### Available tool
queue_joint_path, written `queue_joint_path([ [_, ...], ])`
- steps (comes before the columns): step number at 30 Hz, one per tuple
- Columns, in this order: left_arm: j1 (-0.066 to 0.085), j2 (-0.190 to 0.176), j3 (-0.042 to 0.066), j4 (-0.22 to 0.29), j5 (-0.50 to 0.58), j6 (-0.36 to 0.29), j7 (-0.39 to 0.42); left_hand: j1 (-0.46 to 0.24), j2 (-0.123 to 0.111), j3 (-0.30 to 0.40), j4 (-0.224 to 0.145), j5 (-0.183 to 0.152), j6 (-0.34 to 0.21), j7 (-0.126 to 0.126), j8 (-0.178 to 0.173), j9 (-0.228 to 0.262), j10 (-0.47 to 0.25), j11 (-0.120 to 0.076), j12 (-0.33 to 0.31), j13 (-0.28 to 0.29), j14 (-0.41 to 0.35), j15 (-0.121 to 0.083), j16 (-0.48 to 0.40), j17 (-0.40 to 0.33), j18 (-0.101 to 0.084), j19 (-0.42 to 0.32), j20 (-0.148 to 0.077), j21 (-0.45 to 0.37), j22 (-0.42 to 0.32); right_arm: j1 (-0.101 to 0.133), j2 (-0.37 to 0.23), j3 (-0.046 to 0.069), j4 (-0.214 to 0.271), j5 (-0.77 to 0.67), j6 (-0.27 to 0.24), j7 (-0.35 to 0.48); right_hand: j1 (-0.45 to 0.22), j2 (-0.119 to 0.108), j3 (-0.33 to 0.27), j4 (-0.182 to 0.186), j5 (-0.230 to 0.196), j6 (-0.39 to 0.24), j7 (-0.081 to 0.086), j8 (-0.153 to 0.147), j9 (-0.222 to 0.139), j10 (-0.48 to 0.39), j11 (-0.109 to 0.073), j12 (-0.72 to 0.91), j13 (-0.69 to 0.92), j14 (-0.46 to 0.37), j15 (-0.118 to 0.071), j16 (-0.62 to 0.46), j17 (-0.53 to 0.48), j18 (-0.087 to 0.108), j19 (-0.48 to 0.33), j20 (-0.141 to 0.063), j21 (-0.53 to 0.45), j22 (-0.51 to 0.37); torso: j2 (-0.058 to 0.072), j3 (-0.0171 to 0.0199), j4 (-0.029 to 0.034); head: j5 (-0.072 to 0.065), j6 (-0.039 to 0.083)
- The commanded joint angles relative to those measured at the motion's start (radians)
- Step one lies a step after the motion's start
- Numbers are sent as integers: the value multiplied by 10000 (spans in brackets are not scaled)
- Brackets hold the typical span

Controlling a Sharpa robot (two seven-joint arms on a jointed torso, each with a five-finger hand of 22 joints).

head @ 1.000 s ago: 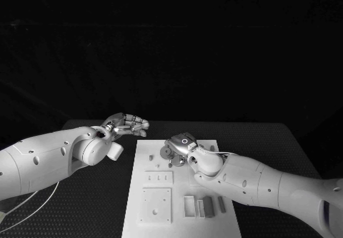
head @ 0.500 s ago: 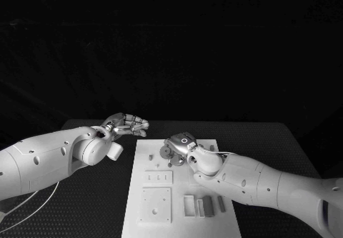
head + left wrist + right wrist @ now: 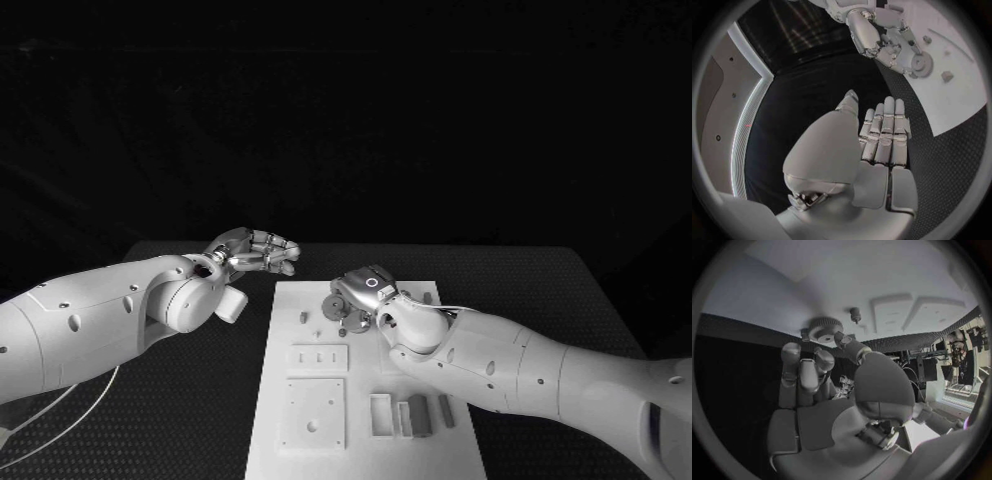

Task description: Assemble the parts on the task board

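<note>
- Broadly, black surface (image 3: 577, 290) under everything, carrying the white task board (image 3: 361, 400) at its middle.
- Left arm (image 3: 87, 320) in from the left side, right arm (image 3: 548, 375) in from the right, lying over the board's right part.
- Left hand (image 3: 257, 251) over the dark surface just beyond the board's far left corner, off the board; fingers (image 3: 886, 132) straight and side by side in the left wrist view, nothing held.
- Right hand (image 3: 361, 297) over the far part of the board, fingers bent down around a toothed gear (image 3: 825, 330); fingertips touching or just beside the gear's rim, firm hold or not: cannot tell.
- On the near part of the board: a square plate with holes (image 3: 315, 413), a smaller slotted plate (image 3: 319, 360) just beyond it, and narrow upright blocks (image 3: 411, 415) to their right.
- Small peg (image 3: 855, 314) upright on the board near the gear; another small piece (image 3: 947, 76) lying on the board close by.
</note>
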Motion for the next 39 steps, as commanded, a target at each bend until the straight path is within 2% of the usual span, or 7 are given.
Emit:
queue_joint_path([
  [1,2,6,7,5,-18,156,79,-104,12,-29,1,-58,14,304,-54,17,56,22,-50,-17,86,15,-47,12,-84,14,-43,-40,-13,-6,-10,8,-13,28,-104,-33,-36,-22,9,70,0,-28,29,-15,-10,23,57,-43,-9,19,25,-48,3,480,20,-70,-59,59,-1,0,-5,19,-5],
  [6,2,4,7,-9,-18,164,81,-104,11,-30,0,-58,13,302,-55,18,55,22,-52,-17,86,15,-50,14,-84,14,-43,-42,-13,-5,-59,107,84,133,-114,21,-31,-19,10,78,0,-9,33,-4,-7,24,61,-42,-11,17,28,-51,-4,480,22,-73,-61,61,-4,1,-11,14,11],
  [12,2,-1,7,-4,-18,135,69,-106,11,-31,1,-58,13,301,-56,19,55,23,-54,-18,86,16,-53,17,-84,14,-42,-45,-13,-2,30,132,-54,1101,1218,567,-17,136,-18,96,-2,116,40,68,12,8,69,-32,-16,16,38,-55,3,480,10,-77,-73,76,-5,-9,-17,-28,37],
  [19,2,3,7,-7,-18,141,63,-112,9,-33,4,-58,12,302,-58,20,54,25,-58,-19,86,16,-56,20,-85,15,-41,-47,-13,-3,65,132,-218,1275,1238,593,-105,171,-96,135,-1,-67,57,-33,-45,-59,86,-34,-16,-73,53,-94,-78,480,-51,-50,-108,91,3,3,-6,-26,18],
  [23,2,7,7,-11,-18,147,60,-114,10,-33,5,-58,11,303,-59,21,53,25,-59,-20,87,17,-59,22,-86,15,-41,-48,-13,-2,72,132,-249,1489,1476,604,-134,168,-121,151,-2,-91,64,-45,-55,-71,92,-30,-14,-91,59,-98,-96,480,-58,-44,-111,97,-3,-12,4,-36,12],
  [33,2,7,7,-21,-18,130,60,-122,9,-35,6,-58,4,311,-66,21,46,29,-67,-22,88,17,-64,27,-86,17,-41,-52,-12,-2,52,132,-254,1506,1117,543,-200,138,-171,205,-2,-235,75,-118,-100,-132,102,-19,-6,-153,68,-114,-141,480,-86,-29,-128,112,-6,-5,4,-18,1],
  [39,2,-11,7,-19,-18,115,67,-125,8,-35,5,-58,-2,316,-71,21,40,32,-73,-25,88,17,-68,31,-85,18,-41,-55,-12,-1,-76,136,-74,1500,459,544,-203,124,-173,221,-1,-276,82,-138,-111,-142,108,-13,-4,-151,72,-112,-123,480,-87,-28,-131,116,-7,-6,-2,-9,18],
])
